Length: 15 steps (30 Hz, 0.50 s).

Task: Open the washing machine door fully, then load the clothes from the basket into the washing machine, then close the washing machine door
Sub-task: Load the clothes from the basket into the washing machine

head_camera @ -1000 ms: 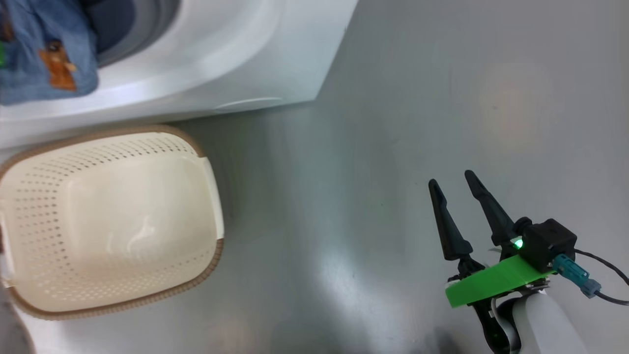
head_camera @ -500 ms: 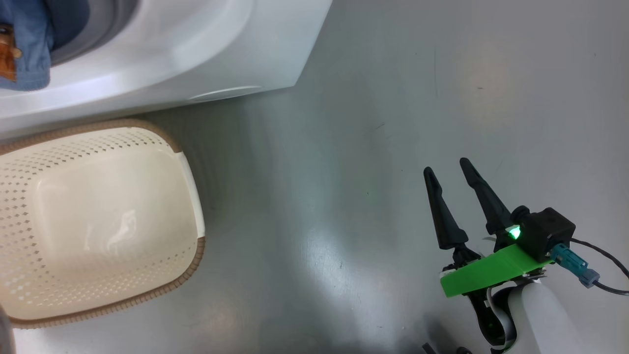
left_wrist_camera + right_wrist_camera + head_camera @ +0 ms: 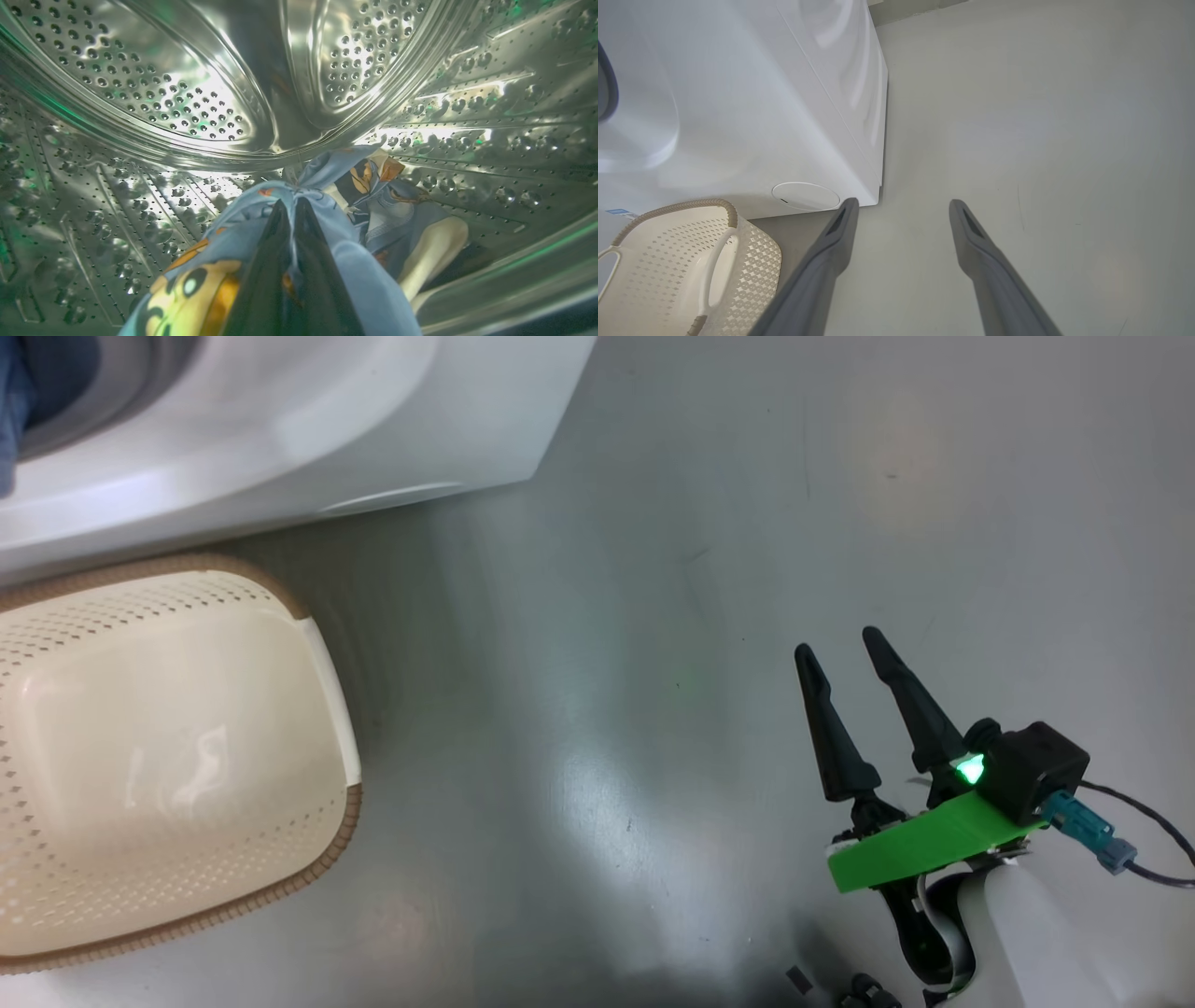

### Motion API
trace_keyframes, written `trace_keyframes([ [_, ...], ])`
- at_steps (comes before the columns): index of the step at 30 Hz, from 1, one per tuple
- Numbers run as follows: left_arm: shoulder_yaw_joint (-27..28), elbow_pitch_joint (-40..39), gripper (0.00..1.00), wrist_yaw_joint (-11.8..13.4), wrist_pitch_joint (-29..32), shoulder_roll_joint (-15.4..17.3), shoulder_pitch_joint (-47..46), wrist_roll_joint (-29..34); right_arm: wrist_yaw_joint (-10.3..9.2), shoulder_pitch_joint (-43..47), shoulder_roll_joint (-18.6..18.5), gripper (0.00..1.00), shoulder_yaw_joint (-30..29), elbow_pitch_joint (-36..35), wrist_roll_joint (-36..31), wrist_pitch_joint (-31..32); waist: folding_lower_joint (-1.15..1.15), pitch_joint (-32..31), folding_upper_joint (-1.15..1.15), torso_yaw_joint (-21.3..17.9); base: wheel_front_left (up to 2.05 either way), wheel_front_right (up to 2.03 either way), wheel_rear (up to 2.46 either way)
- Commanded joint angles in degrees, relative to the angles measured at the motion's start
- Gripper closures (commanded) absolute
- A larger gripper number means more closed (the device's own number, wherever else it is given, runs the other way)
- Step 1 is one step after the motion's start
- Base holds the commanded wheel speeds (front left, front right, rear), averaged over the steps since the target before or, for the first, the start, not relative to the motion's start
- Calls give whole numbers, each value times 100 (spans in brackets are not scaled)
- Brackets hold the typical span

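The basket sits on the floor just before the washing machine, the clothes inside its drum.

This looks like a laundry spot, perhaps a test room: 1 white front-loading washing machine with a perforated steel drum stands on a bare glossy grey floor, 1 cream basket just beside its front base.

On the right end effector, two long tapered black fingers; bright green plastic bracket, black cube module, teal connector, white forearm.
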Motion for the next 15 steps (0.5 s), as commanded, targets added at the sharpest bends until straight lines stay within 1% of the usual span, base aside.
trace_keyframes([
  [1, 38, -109, 100, -22, 21, 345, -94, 19, 57, 71, 32, 0, 136, -131, 62, -69, 0, 35, 0, -26, 0, 0, 0],
  [6, -90, -87, 100, -31, -158, 413, -252, 45, 57, 44, 32, 0, 151, -152, 101, -69, 0, 112, 0, -55, 0, 0, 0],
  [10, -199, -187, 100, -24, -559, 481, -372, 136, 57, 8, 32, 0, 181, -150, 148, -69, 0, 160, 0, -89, 0, 0, 0],
  [15, -276, -519, 100, 158, -895, 549, -469, 298, 57, -30, 32, 0, 195, -131, 199, -69, 0, 190, 0, -124, 0, 0, 0],
])
